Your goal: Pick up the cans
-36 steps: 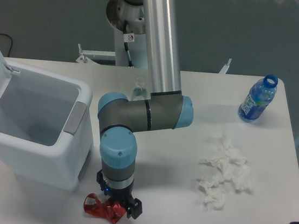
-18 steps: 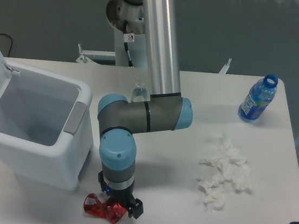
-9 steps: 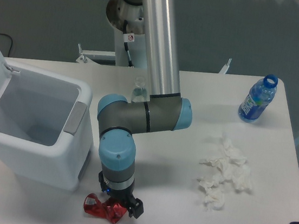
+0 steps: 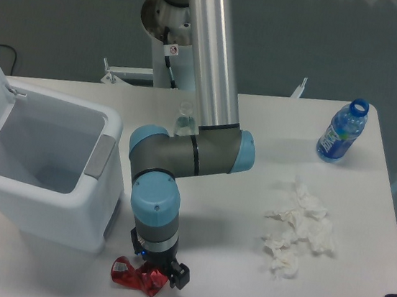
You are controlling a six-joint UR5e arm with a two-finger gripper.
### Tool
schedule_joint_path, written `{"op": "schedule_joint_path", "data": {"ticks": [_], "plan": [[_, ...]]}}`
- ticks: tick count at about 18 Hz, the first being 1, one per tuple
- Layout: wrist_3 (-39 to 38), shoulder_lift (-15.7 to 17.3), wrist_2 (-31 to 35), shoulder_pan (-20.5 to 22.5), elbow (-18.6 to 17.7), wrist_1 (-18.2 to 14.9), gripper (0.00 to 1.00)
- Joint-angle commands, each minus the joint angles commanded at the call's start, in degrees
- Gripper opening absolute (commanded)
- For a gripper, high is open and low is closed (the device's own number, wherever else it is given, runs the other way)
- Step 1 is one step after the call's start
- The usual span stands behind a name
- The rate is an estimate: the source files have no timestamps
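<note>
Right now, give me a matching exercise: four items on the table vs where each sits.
Items:
1. red can
2. blue-labelled bottle
3. tissue wads
4. white bin

Places:
A. far right corner
B. left side, lid open
C. near edge, at the end effector
D. right of the arm, mid-table

Pairs: 1-C, 2-A, 3-D, 4-B
</note>
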Motion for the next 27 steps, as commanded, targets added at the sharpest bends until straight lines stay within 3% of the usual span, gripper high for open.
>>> {"op": "schedule_joint_path", "data": {"ticks": [9,15,27], "plan": [[0.09,0.00,0.09,0.00,-0.09,-0.09,0.70],[0.17,0.09,0.09,0.00,-0.09,-0.09,0.58],[0.79,1.49,0.00,0.79,0.35,-0.09,0.55]]}}
